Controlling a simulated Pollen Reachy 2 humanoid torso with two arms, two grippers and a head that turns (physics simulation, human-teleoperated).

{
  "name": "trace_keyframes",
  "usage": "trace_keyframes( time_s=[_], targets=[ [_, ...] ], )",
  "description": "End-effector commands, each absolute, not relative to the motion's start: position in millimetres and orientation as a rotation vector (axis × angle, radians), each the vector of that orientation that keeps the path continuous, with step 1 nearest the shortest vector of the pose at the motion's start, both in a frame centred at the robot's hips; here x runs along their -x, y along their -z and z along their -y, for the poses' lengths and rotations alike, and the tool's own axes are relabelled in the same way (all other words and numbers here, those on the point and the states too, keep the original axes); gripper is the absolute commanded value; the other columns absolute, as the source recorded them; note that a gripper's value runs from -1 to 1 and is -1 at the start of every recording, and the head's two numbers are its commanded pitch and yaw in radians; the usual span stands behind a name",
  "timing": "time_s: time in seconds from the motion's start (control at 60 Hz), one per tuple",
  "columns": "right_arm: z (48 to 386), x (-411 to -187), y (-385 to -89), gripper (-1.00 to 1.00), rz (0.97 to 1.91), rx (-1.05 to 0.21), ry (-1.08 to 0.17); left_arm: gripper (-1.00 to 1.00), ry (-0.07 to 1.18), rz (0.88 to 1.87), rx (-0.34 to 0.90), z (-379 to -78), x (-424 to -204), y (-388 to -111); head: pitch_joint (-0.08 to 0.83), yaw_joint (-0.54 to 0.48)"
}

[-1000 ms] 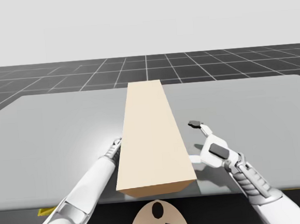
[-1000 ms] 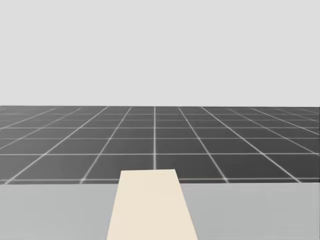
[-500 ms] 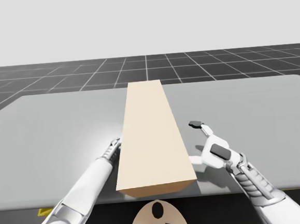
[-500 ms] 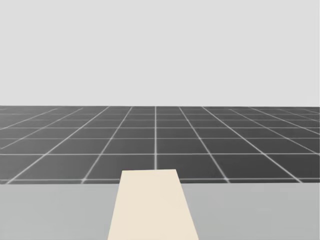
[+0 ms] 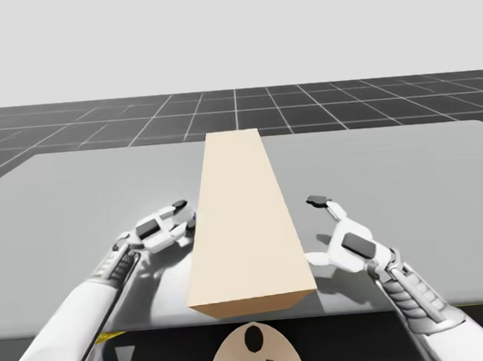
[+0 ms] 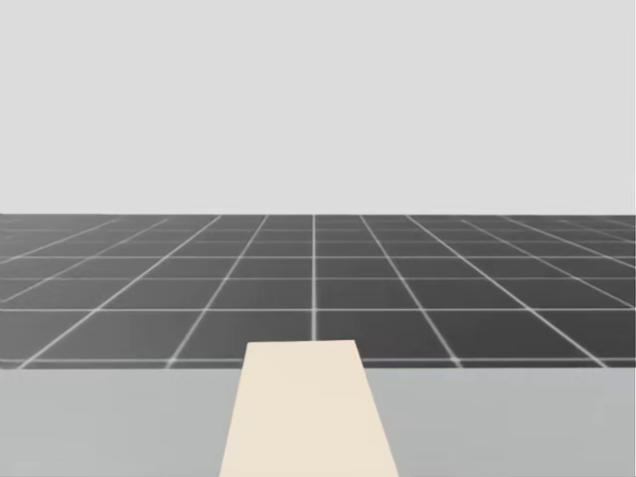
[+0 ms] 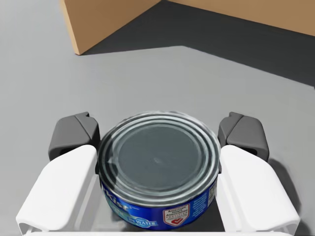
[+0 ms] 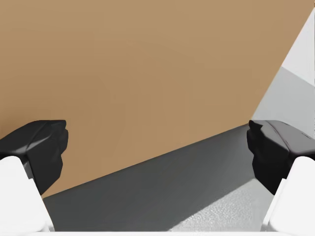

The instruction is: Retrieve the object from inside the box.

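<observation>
A short round can [image 7: 158, 167] with a silver lid and a blue label sits between the fingers of my left gripper [image 7: 158, 132], which is shut on it just above the grey table. In the high view my left gripper [image 5: 178, 221] is close to the left wall of the long tan box [image 5: 243, 222]. A corner of the tan box [image 7: 103, 19] lies ahead of the can. My right gripper [image 5: 316, 229] stands open beside the box's right wall. Its fingers [image 8: 34, 147] frame the brown box wall [image 8: 138, 73] with nothing between them.
The grey table [image 5: 76, 202] stretches wide on both sides of the box, up to a far edge against a dark gridded floor. The far end of the box [image 6: 308, 407] reaches almost to that edge. The table's near edge lies just under my forearms.
My left arm has drawn its hand out from the box's left side and swung left, so the gripper now shows. The right arm hardly moved. My head has turned slightly.
</observation>
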State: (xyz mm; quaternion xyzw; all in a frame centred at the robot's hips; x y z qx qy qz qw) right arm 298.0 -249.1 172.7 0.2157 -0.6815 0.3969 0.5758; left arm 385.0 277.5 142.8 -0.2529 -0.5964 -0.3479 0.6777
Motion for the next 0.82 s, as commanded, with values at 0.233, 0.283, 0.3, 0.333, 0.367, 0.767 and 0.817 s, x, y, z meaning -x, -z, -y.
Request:
trace_keyframes(
  time_s=[0.233, 0.283, 0.3, 0.333, 0.367, 0.767, 0.817],
  targets=[
    [264.4, -297.1, -167.5, -1.00, 1.593, -0.492, -0.902, 1.00, 0.735, 1.466, 0.470, -326.9, -382.5, -204.3, 0.020, -0.01],
    [265.1, -297.1, -166.8, -1.00, 1.590, -0.491, -0.900, 1.00, 0.744, 1.483, 0.462, -325.9, -383.6, -220.4, 0.020, -0.01],
    [265.0, -297.1, -166.8, -1.00, 1.590, -0.491, -0.901, 1.00, 0.746, 1.487, 0.458, -325.6, -384.0, -223.7, 0.020, -0.01],
    [265.5, -297.1, -166.5, -1.00, 1.589, -0.491, -0.900, 1.00, 0.762, 1.504, 0.441, -324.2, -385.7, -237.3, 0.020, -0.01],
    [265.8, -297.1, -166.5, -1.00, 1.588, -0.491, -0.899, 1.00, 0.767, 1.513, 0.433, -323.7, -387.2, -244.0, 0.020, -0.01],
    [269.8, -297.5, -163.5, -1.00, 1.593, -0.463, -0.887, 1.00, 0.858, 1.646, 0.336, -316.8, -405.9, -381.8, 0.016, -0.02],
    [270.1, -298.6, -163.1, -1.00, 1.598, -0.430, -0.874, 1.00, 0.865, 1.664, 0.327, -314.2, -408.4, -398.0, 0.017, -0.02]
  ],
)
